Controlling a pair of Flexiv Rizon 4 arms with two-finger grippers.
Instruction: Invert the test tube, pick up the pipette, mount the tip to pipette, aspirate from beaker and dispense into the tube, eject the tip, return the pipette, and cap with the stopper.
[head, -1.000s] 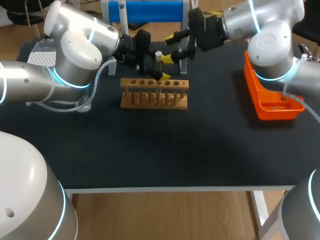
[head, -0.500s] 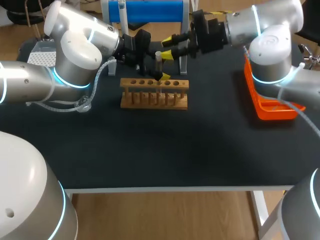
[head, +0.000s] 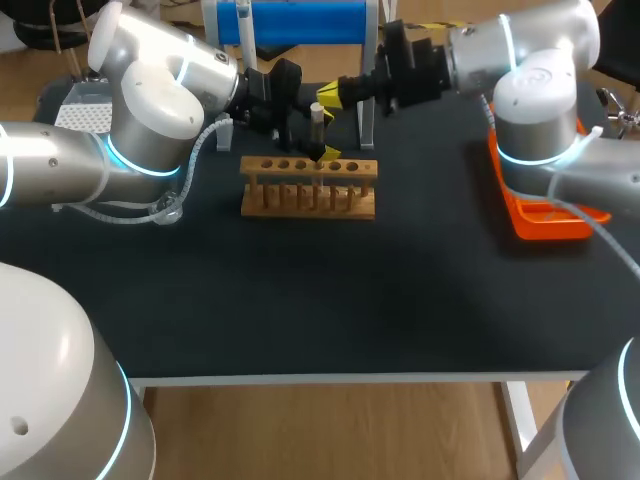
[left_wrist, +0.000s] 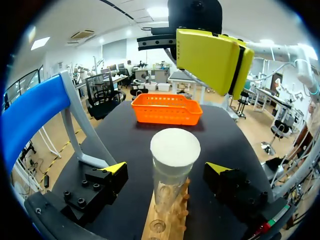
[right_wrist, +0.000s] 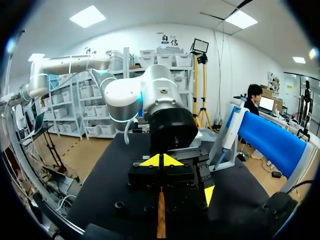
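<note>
The test tube is standing upright in a hole of the wooden rack, which is sitting near the middle of the bench's far edge. A white stopper is sitting on the tube's mouth. The left arm is reaching in from the bench's left edge, and the left gripper is hanging over the rack with the tube between its fingers. In the left wrist view those fingers are standing wide, one on each side of the glass, each with a gap showing. The right arm is coming in over the far right corner. The right gripper is hovering just above and beside the stopper, its fingers pressed together with nothing visible between them; whether they are touching the stopper cannot be told. Behind the rack, a blue stand is standing along the far edge with the pipette hanging on it. An orange basket is lying by the right edge, well apart from the rack.
</note>
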